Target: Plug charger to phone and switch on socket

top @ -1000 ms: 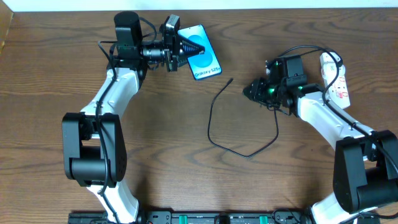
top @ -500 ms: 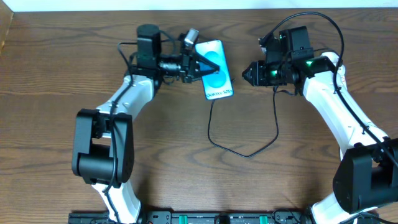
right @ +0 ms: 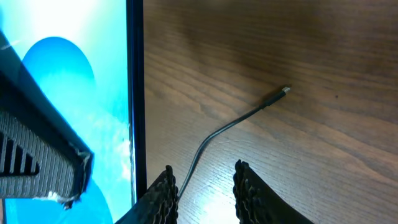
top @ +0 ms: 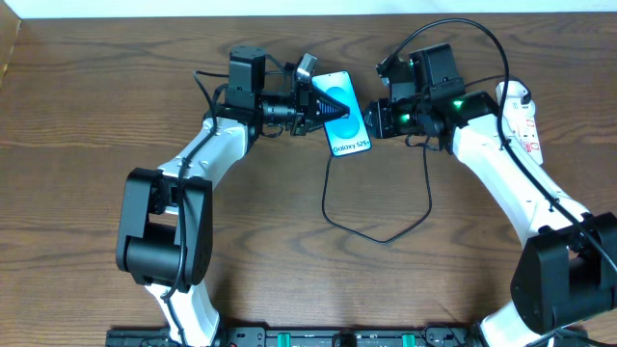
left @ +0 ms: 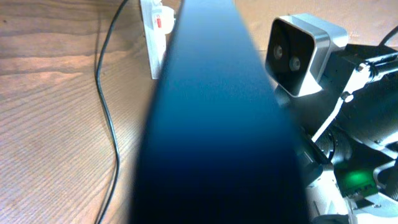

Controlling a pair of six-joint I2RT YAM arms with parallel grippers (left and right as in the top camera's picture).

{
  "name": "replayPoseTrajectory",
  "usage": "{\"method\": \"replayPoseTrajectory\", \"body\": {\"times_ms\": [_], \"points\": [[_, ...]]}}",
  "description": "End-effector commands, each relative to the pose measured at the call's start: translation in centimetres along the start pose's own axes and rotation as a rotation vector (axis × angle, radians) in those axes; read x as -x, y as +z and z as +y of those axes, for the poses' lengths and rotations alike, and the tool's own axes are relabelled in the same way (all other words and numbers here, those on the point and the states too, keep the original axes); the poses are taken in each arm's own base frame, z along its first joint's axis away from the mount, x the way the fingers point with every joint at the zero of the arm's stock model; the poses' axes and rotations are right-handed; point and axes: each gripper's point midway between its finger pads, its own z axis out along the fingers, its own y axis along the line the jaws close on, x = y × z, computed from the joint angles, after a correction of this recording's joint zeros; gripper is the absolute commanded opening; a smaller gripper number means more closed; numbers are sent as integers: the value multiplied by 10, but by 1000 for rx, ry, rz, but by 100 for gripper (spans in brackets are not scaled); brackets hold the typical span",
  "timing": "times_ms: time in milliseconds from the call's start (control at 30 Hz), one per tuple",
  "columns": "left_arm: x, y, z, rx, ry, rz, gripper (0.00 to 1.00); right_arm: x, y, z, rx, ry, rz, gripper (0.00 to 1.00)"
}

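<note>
The left pincer is pressed shut on the phone, reaching in from the phone's left side, toward the back middle of the tabletop. The lit blue screen faces up. The phone's long axis runs from the far side toward the robot, leaning a little rightward, with the white text at the near end. The right pincer hovers just beside the phone's right edge with its fingers spread and pinching nothing — its wrist view shows the phone and the left pincer along its left side, with wood and a stretch of cable below the gap. The charger lies in a loose loop on the wood in front of both arms. Its plug tip rests beneath the raised phone, just to the left of the right pincer's tips. The right arm is free and the nearer one, so the pick likely falls to it. Open wood surrounds the loop — the socket sits well apart at the far right, behind the right arm.
</note>
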Motion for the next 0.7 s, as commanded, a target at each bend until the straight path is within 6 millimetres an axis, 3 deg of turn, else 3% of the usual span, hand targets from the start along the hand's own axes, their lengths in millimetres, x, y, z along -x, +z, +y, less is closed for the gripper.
{"method": "replayPoseTrajectory", "body": {"times_ms": [0, 367, 667], "points": [[6, 1, 4, 23, 28, -28, 7, 2, 1, 30, 67, 9, -3, 31], [0, 15, 4, 36, 34, -13, 7, 2, 7, 54, 104, -29, -16, 29], [-6, 22, 2, 33, 37, 7, 7, 12, 6, 45, 64, -40, -56, 30]]}}
